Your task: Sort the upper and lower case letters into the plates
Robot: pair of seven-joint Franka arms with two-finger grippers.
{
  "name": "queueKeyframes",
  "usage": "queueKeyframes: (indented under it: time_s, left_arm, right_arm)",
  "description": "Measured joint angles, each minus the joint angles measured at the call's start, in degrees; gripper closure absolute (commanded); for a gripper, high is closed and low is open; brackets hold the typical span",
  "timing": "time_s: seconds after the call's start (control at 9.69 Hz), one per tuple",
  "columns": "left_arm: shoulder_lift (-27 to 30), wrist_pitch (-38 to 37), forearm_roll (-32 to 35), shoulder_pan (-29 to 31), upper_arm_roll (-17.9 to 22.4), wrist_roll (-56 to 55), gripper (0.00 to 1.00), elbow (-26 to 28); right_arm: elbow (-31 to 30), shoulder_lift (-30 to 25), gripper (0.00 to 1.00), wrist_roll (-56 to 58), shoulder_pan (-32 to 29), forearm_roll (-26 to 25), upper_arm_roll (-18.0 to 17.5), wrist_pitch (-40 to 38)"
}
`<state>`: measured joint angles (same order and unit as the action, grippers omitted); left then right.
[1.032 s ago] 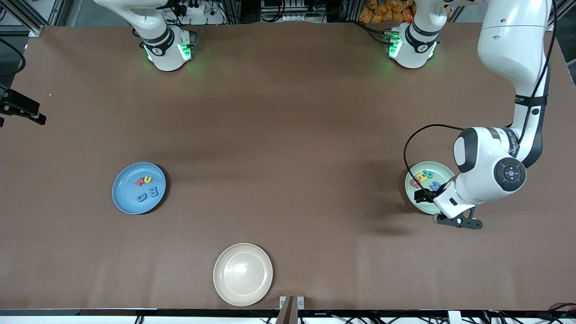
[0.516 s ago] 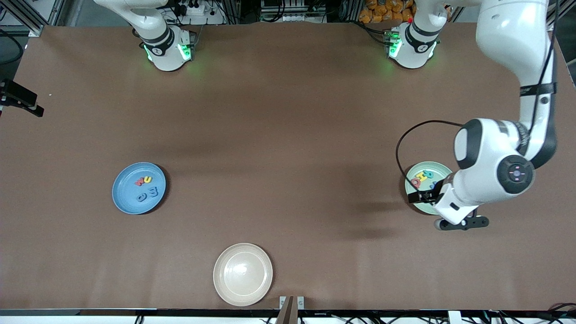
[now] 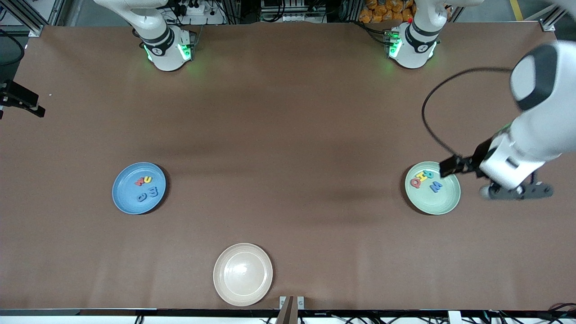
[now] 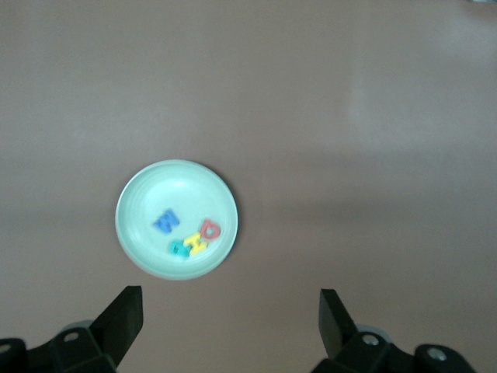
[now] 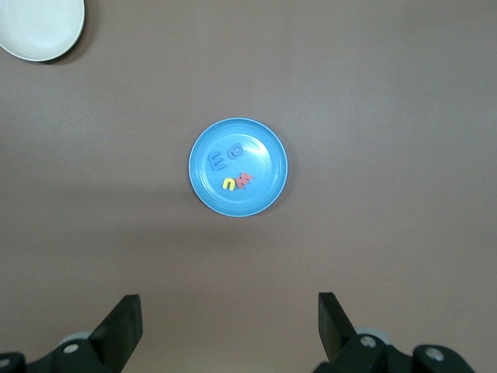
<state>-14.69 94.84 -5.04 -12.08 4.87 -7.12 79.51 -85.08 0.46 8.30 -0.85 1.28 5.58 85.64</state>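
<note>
The pale green plate [image 3: 445,202] holds a red, a yellow, a teal and a blue letter [image 3: 435,186]. It also shows in the left wrist view [image 4: 147,194]. The sky blue plate [image 3: 123,198] holds a red letter [image 3: 141,181], a yellow one and two blue ones. It also shows in the right wrist view [image 5: 268,148]. My left gripper [image 4: 229,303] is open and empty, high over the table beside the green plate, toward the left arm's end. My right gripper [image 5: 229,311] is open and empty, high above the table near the blue plate.
A cream-white plate [image 3: 243,274] with nothing in it lies near the table's front edge, between the two other plates. It also shows in the right wrist view [image 5: 39,27]. The left arm's black cable [image 3: 432,130] loops above the green plate.
My left arm has risen and swung off the green plate toward the left arm's end. All the letters in that plate now show. Nothing else has moved.
</note>
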Motion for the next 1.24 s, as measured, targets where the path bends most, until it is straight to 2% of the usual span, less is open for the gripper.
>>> queueKeyframes:
  time_s: [0.21, 0.62, 1.24]
  left_arm:
    - [4.39, -3.72, 0.01, 0.26, 0.54, 1.10, 0.00, 0.89]
    - [8.95, -5.73, 0.12, 3.67, 0.68, 1.25, 0.00, 4.05]
    - [10.03, -5.75, 0.34, 5.22, 0.66, 3.07, 0.00, 5.89]
  right_arm:
    - [-0.09, 0.00, 0.00, 0.00, 0.00, 0.00, 0.01, 0.03]
    - [-0.12, 0.00, 0.00, 0.00, 0.00, 0.00, 0.01, 0.06]
    - [-0.14, 0.00, 0.00, 0.00, 0.00, 0.00, 0.00, 0.21]
